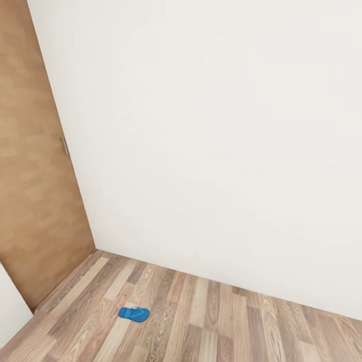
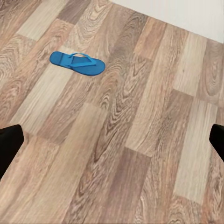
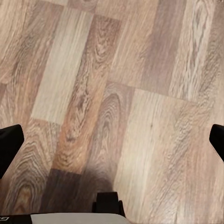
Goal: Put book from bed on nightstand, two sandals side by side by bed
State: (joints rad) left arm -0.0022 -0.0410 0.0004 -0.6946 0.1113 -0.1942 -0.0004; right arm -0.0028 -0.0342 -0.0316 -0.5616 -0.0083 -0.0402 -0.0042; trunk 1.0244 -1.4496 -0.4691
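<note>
One blue sandal is lying flat on the wood-plank floor, near the corner where the white wall is meeting the brown door. My left hand is hovering above the floor with its fingers spread wide, the sandal lying well beyond them. My right hand is gaping wide too, over bare planks.

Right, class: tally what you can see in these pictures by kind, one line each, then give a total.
Blue sandal: 1
Brown door: 1
White wall: 1
Wood-plank floor: 1
Open pincer, left and right: 2
Total: 6
</note>
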